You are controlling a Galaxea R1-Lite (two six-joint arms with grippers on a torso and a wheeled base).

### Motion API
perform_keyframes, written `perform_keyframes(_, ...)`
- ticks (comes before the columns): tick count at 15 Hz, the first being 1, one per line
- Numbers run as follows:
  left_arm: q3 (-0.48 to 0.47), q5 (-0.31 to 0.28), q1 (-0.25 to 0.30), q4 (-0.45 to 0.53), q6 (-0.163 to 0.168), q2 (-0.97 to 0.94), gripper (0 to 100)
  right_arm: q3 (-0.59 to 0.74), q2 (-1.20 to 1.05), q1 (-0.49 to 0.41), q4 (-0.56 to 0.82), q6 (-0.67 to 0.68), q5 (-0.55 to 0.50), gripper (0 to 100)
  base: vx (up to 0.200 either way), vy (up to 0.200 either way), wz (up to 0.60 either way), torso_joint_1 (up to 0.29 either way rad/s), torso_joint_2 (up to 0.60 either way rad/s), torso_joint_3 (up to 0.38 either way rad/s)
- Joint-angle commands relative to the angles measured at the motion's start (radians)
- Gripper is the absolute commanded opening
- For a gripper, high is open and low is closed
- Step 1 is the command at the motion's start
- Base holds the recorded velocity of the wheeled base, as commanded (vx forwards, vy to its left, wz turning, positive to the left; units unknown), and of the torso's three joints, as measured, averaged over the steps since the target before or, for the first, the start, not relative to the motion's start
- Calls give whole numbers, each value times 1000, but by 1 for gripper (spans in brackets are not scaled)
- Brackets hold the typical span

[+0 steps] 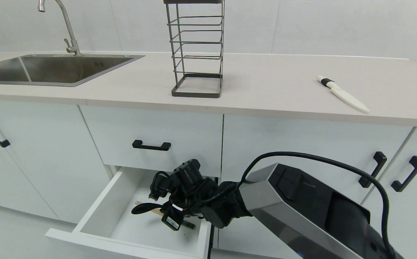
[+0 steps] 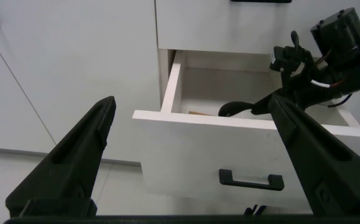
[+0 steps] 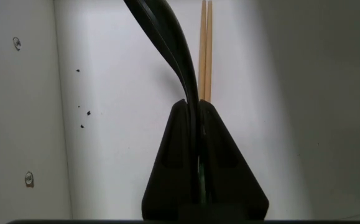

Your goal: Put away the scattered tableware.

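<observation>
Glossy blk plastic spoon (image 3: 167,43), wood chopsticks (image 3: 204,43), brushed-metal sink (image 1: 68,68).

White cabinets (image 1: 32,162) sit under a beige countertop (image 1: 266,82) with a steel sink (image 1: 61,68), white wall (image 1: 320,25) behind

On the desk (image 1: 284,82), the sink (image 1: 61,68) lies left, the rack (image 1: 197,57) mid, the knife (image 1: 343,95) right; chopsticks (image 3: 204,50) lie in the open drawer (image 1: 102,203) below.

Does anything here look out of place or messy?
A white knife lies alone on the countertop, not put away, while the right tool holds a black spoon inside the open drawer. A few dark specks dot the drawer floor.
</observation>
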Motion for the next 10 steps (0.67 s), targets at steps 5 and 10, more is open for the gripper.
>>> perform_keyframes(5, 0, 0, 0, 1, 0, 1, 100, -7, 18, 4, 40, -19, 2, 0, 0, 0, 0, 0, 0, 0)
perform_keyframes(10, 0, 0, 0, 0, 0, 1, 100, -48, 54, 7, 68, -22, 2, 0, 0, 0, 0, 0, 0, 0)
